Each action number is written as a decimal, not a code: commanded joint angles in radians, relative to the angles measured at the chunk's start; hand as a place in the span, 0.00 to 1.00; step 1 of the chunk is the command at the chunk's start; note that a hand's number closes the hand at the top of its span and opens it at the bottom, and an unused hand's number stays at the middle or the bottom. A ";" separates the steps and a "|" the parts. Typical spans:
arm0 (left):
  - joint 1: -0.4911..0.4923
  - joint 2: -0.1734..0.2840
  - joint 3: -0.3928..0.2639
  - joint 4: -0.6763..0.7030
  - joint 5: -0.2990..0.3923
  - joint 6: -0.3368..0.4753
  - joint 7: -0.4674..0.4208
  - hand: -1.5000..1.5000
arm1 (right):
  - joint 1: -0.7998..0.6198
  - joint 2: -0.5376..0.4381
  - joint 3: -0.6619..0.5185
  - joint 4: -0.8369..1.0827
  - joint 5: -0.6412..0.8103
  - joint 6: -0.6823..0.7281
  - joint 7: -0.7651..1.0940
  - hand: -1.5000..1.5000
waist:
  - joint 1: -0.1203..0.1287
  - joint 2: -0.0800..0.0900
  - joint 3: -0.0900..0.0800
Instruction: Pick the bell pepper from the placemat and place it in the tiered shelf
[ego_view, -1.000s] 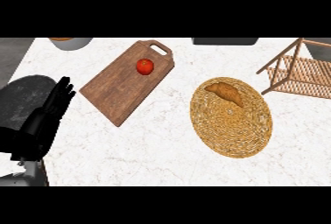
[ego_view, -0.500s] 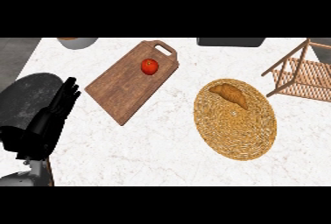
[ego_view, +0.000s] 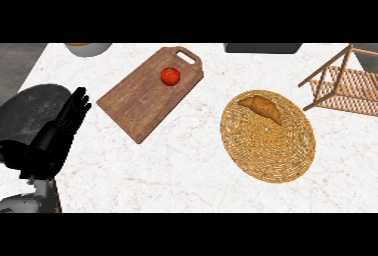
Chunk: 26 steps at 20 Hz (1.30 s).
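**Left hand idle at nine o'clock, orange-brown item lies on the woven placemat**

Nearest, at about eight to nine o'clock, the left hand (ego_view: 55, 137) shows over the edge of the white marbled counter (ego_view: 177, 165). Its black fingers are straight and lie side by side, pointing toward twelve o'clock, and they hold nothing. Its grey forearm enters at seven o'clock. The right hand shows nowhere in the head view.

At about three to four o'clock from the centre lies the round woven placemat (ego_view: 273, 145), flat on the counter. On its far part, toward twelve o'clock of the mat, rests the task's thing, the bell pepper (ego_view: 260, 107); here it looks like an orange-brown, elongated, slightly curved piece. It lies wholly inside the mat's rim, well apart from the left hand.

Farther off, at about eleven o'clock from the centre, a wooden cutting board (ego_view: 148, 95) lies slanted, its handle end with a slot pointing toward one o'clock. A small red round fruit, like a tomato (ego_view: 170, 76), sits on the board near that handle end.

At two o'clock stands the tiered shelf (ego_view: 345, 85), a light wooden frame with slatted levels, cut by the right edge, just beside the placemat but not touching it.

Farthest, at eleven o'clock, a grey bowl (ego_view: 88, 48) is cut by the upper edge; at one o'clock a dark flat object (ego_view: 263, 48) is cut likewise
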 joint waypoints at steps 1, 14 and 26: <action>-0.015 -0.014 -0.014 -0.019 -0.020 0.018 0.038 0.50 | -0.049 -0.006 0.018 0.150 0.004 0.071 -0.121 1.00 | 0.002 0.001 0.001; -0.003 -0.043 -0.010 0.034 -0.045 0.008 -0.039 0.50 | -0.068 0.015 0.057 0.411 0.114 0.087 -0.233 1.00 | -0.005 0.000 0.000; 0.002 -0.029 0.000 -0.017 -0.012 -0.017 0.009 0.50 | 0.024 -0.163 0.277 0.505 0.446 0.002 -0.018 0.00 | 0.011 0.003 -0.003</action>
